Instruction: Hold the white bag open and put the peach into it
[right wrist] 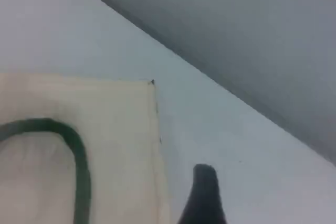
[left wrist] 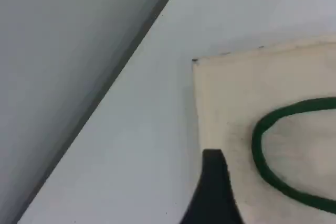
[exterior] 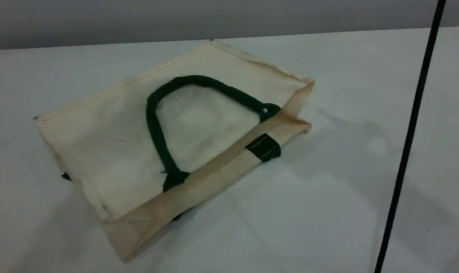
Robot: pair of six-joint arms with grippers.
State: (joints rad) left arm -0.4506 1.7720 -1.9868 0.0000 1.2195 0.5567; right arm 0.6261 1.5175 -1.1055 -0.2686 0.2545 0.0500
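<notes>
The white bag (exterior: pixel 112 151) lies flat on the table, its rim toward the front right. One dark green rope handle (exterior: pixel 153 125) is folded back onto the fabric, and a dark tab (exterior: pixel 264 147) sits at the rim. No peach shows in any view. Neither arm appears in the scene view. In the left wrist view one dark fingertip (left wrist: pixel 212 187) hovers over the bag's (left wrist: pixel 236 103) edge, near the handle (left wrist: pixel 260 150). In the right wrist view one fingertip (right wrist: pixel 203 192) hangs over bare table just beside the bag (right wrist: pixel 115 129), with nothing against it.
A thin black cable (exterior: pixel 411 129) runs down the right side of the scene view. The white table (exterior: pixel 347 189) ends at a grey wall (exterior: pixel 138 19) behind the bag.
</notes>
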